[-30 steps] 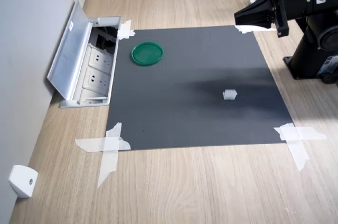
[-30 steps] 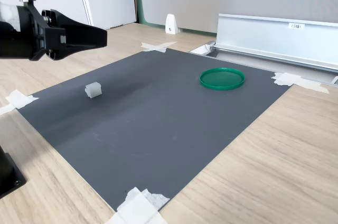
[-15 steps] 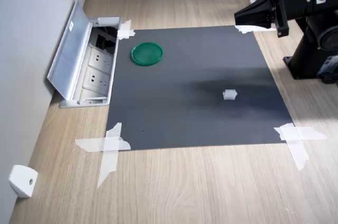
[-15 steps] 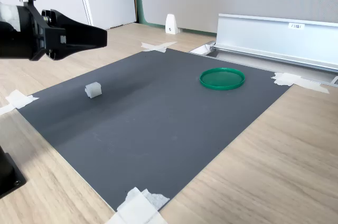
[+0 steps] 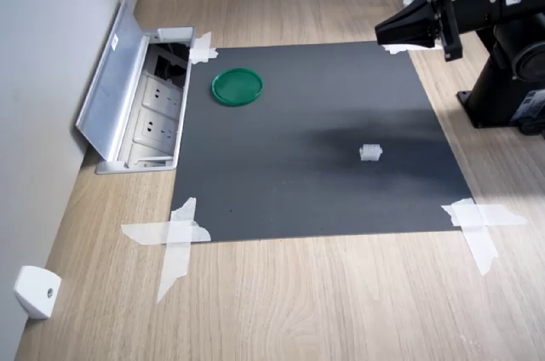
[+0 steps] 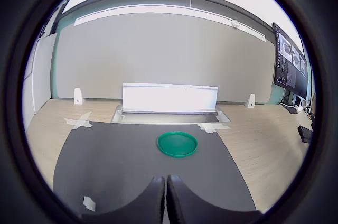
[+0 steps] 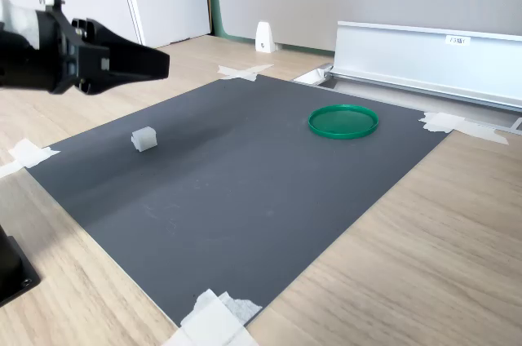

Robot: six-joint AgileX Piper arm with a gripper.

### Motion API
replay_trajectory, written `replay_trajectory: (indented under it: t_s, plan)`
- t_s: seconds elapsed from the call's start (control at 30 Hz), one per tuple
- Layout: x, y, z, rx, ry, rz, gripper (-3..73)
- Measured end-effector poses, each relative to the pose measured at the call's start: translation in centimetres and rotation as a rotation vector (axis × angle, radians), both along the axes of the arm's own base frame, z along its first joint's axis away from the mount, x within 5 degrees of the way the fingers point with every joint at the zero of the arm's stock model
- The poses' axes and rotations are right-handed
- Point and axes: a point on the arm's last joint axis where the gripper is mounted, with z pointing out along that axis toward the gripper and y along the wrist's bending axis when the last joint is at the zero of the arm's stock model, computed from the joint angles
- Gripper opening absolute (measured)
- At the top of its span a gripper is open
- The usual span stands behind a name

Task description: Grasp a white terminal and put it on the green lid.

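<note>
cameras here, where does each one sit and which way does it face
First exterior view: high, looking down on the mat; gripper enters from its right.
Second exterior view: low at a mat corner, facing the wall; gripper enters from its left.
Wrist view: behind the closed fingers, facing the wall.
All show the green lid and white terminal.

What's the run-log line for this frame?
phase: approach | claw: shut, empty, raised above mat | white terminal: on mat, untouched | green lid: on mat, empty, apart from terminal
</note>
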Motion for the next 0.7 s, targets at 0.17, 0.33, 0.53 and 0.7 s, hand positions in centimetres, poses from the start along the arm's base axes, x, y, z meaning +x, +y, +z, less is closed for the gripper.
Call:
replay_trajectory:
  t_s: [0.17,0.33,0.53,0.7]
  plan:
    - [1.0,-0.1,1.7,0.003,0.157,0.002,-0.9]
    - [2.1,-0.2,3.3,-0.023,0.359,0.021,-0.9]
    - [3.5,-0.6,5.7,-0.099,0.595,0.058,-0.9]
    - [4.7,-0.6,7.4,-0.080,0.711,0.079,-0.9]
